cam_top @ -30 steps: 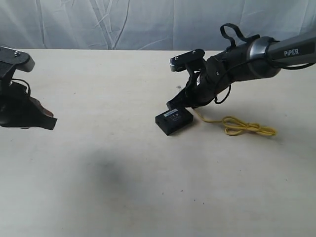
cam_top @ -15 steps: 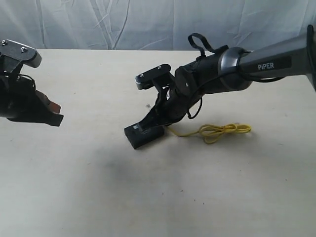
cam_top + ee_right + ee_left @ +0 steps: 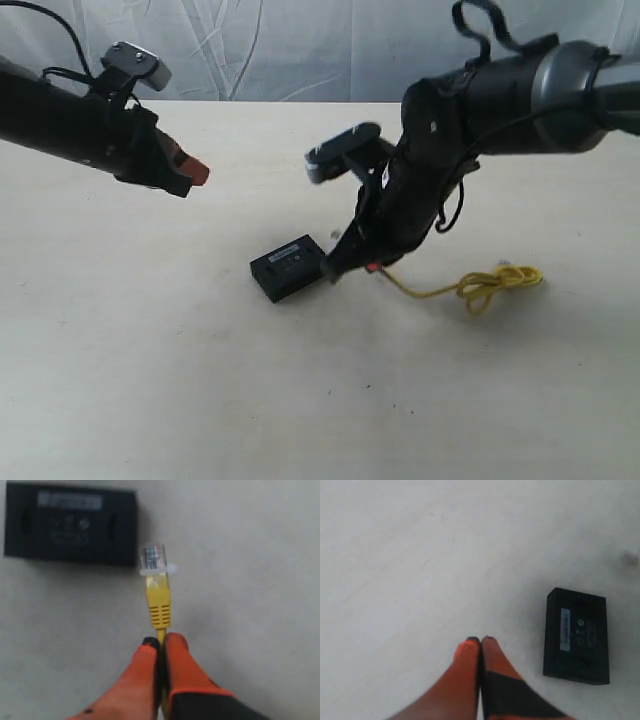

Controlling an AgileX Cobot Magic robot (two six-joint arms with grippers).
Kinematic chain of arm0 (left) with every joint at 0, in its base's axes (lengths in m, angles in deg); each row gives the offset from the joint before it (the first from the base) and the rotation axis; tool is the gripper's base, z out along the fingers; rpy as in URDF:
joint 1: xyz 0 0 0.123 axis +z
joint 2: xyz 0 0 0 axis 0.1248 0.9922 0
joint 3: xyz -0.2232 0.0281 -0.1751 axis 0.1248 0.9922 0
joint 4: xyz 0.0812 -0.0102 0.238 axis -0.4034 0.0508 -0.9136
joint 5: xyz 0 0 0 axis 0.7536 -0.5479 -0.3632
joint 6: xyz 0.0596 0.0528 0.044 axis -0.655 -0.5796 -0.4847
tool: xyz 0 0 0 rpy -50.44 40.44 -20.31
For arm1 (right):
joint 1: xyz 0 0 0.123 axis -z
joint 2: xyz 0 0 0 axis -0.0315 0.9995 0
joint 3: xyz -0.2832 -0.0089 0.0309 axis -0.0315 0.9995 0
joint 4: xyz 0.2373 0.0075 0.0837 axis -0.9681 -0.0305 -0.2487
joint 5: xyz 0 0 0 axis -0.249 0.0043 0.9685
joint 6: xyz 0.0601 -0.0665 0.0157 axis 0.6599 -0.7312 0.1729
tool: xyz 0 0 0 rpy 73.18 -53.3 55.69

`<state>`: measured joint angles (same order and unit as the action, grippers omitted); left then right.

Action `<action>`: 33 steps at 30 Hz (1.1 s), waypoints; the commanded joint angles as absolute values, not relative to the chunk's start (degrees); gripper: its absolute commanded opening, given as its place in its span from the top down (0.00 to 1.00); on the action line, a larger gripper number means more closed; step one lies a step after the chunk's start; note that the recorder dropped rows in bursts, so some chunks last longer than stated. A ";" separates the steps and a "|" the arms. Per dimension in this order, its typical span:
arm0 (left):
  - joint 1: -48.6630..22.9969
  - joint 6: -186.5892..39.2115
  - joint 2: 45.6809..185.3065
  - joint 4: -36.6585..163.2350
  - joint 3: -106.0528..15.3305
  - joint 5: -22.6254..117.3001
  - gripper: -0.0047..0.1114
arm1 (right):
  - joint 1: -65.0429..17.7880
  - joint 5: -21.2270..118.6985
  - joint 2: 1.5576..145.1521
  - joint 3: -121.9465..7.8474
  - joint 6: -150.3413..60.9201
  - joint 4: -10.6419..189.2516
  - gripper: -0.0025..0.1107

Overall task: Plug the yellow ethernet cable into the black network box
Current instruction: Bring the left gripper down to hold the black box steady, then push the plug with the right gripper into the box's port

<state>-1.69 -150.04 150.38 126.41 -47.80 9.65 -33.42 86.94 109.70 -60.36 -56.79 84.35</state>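
Plug alignment was the whole story here. The right tool point(image 3: 160, 642) was clamped on the yellow ethernet cable point(image 3: 158, 600) just behind the yellow boot, with the clear plug point(image 3: 153, 556) poking straight out ahead of the fingertips. The black network box point(image 3: 70, 522) sat flat on the bench point(image 3: 150, 380), label side up, right beside that plug. In the right wrist view the plug tip was just off the box's short end, close to one corner, with the box's long axis running crosswise to the plug's line. I couldn't tell whether the tip was actually touching, or whether a port was on that face; nothing showed a socket.

From the exterior view, the rest of the cable trailed away on the far side from the box, and its knotted loop point(image 3: 495, 285) lay on the bench.

The left tool point(image 3: 480, 641) had its fingers pressed together with nothing between them. It hung above the bench well apart from the box — so the right arm was clearly the nearer one. My guess is that the next push would need the plug lined up square with a port, and the box looked light enough to just slide away unless something braced it.
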 commanded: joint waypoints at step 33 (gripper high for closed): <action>-8.45 -152.08 170.33 134.28 -58.29 3.66 0.96 | -43.58 75.98 113.55 -54.55 -44.01 95.45 0.98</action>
<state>-8.24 -152.57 170.32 133.48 -58.02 3.83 -43.52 76.03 113.17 -54.66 -45.55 93.99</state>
